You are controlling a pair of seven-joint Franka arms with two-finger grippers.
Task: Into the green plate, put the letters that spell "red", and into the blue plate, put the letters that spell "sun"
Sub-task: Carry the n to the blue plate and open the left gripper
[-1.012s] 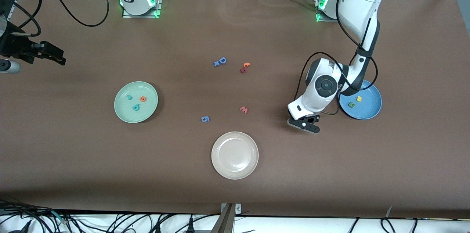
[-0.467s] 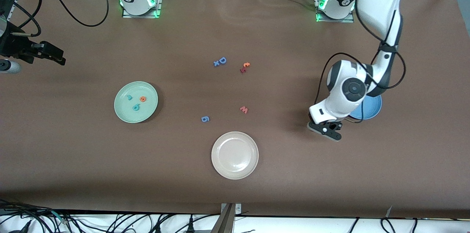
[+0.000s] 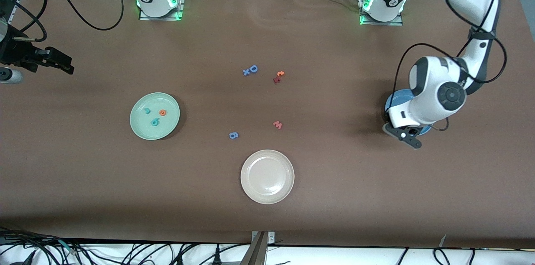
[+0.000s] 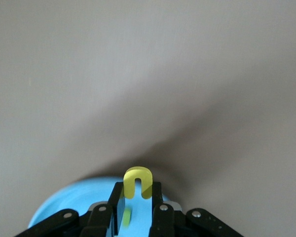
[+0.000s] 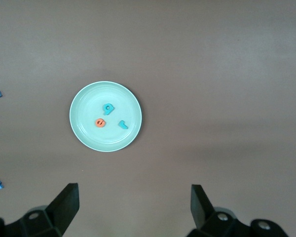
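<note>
My left gripper (image 4: 137,190) is shut on a yellow arch-shaped letter (image 4: 137,175), which sticks out past the fingertips. It hangs over the edge of the blue plate (image 4: 64,202) that lies toward the front camera. In the front view the left gripper (image 3: 407,136) and its arm hide most of the blue plate (image 3: 391,101) and what lies in it. The green plate (image 3: 140,127) holds a teal "r" (image 3: 147,110), an orange "e" (image 3: 162,112) and a teal "d" (image 3: 155,121). High over the table near the green plate (image 5: 86,128), my right gripper (image 5: 134,197) waits open and empty.
A beige-white plate (image 3: 267,176) sits nearest the front camera. Loose letters lie mid-table: a blue "D" with an "x" (image 3: 250,70), an orange and a red letter (image 3: 278,76), a pink "w" (image 3: 278,124) and a blue "9"-like letter (image 3: 233,135).
My left arm has swung toward its own end of the table, carrying the yellow letter from beside the blue plate to over it. The right arm has not moved.
</note>
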